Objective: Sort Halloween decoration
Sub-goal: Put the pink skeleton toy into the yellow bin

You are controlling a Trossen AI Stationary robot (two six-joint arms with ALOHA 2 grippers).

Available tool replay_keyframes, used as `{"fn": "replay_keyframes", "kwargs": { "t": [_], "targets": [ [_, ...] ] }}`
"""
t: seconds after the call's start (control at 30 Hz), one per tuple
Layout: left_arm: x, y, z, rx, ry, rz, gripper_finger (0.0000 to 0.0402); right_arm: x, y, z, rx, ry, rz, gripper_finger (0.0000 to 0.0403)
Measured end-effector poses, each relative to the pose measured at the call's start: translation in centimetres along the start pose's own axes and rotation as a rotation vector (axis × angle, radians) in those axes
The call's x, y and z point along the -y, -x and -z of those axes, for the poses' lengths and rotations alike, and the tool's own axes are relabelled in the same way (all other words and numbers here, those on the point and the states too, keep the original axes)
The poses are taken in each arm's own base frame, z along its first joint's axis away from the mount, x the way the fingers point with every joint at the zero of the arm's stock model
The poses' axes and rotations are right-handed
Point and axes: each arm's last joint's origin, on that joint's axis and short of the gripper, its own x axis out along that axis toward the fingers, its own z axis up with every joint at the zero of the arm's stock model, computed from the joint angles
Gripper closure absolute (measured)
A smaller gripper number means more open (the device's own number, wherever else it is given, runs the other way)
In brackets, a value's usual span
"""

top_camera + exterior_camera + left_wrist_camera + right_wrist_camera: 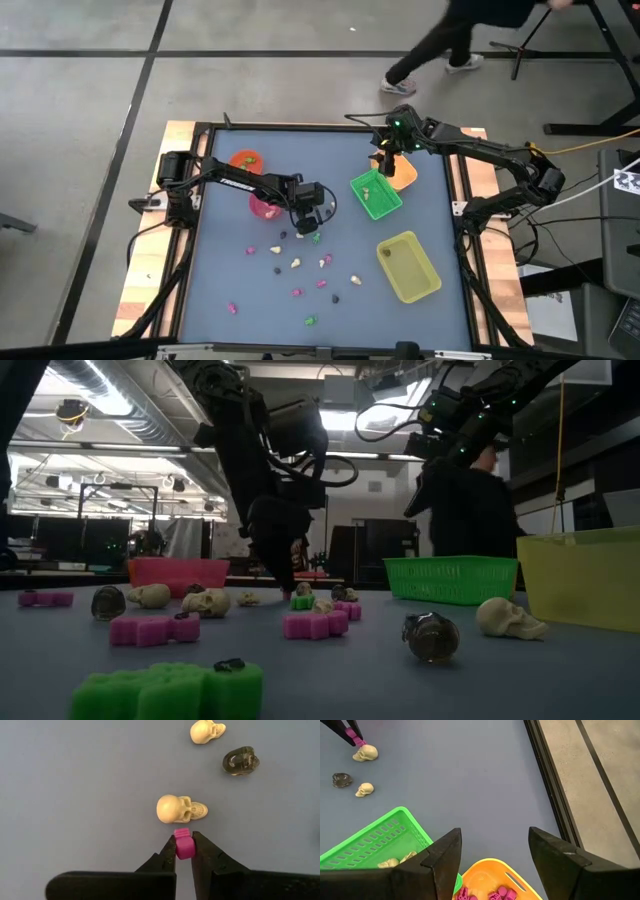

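- Nearest the low camera lies a green foam trinket (pixel 170 688) with a small dark bit on top; behind it a few pink foam pieces (pixel 153 629), two dark skulls (one at (pixel 431 636)) and several cream skulls (pixel 508 618) wait on the tabletop (pixel 230 190), loose because they are not yet sorted.
- Left gripper (pixel 183 851) hangs over the middle of the tabletop with its fingers pinched shut on a pink trinket (pixel 183 844), just beside a cream skull (pixel 180 809); presumably lifted so it can go with the other pinks.
- Right gripper (pixel 494 851) hovers near the far right edge, fingers wide apart and holding nothing, above the orange tray (pixel 492 879) (pink pieces inside) and green basket (pixel 380 842), which holds at least two cream skulls.
- Counted from above: three trays, namely green, orange and yellow tray (pixel 408 265); two round cups by the far left edge; roughly a dozen loose trinkets toward the near edge.
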Motion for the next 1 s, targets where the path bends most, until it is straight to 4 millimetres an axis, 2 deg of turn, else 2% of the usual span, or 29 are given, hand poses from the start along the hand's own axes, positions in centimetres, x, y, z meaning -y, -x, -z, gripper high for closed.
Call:
{"fn": "replay_keyframes", "kwargs": {
  "t": [0.23,0.6,0.8,1.0],
  "targets": [
    [-0.1,0.3,0.0,0.005,0.002,0.003,0.0393,0.0,0.0,0.0,0.0,0.0,0.0,0.0173],
    [-0.4,3.0,-1.6,0.161,0.039,0.032,0.0394,0.0,0.4,-0.1,0.004,0.002,0.017,0.0173],
    [-0.4,3.5,-3.3,0.338,0.076,0.06,0.039,-0.1,2.4,-0.7,0.055,0.013,0.058,0.0173],
    [-1.4,4.3,-5.7,0.582,0.152,0.081,0.0389,-0.3,5.0,-1.5,0.137,0.014,0.099,0.0173]
  ]
}}
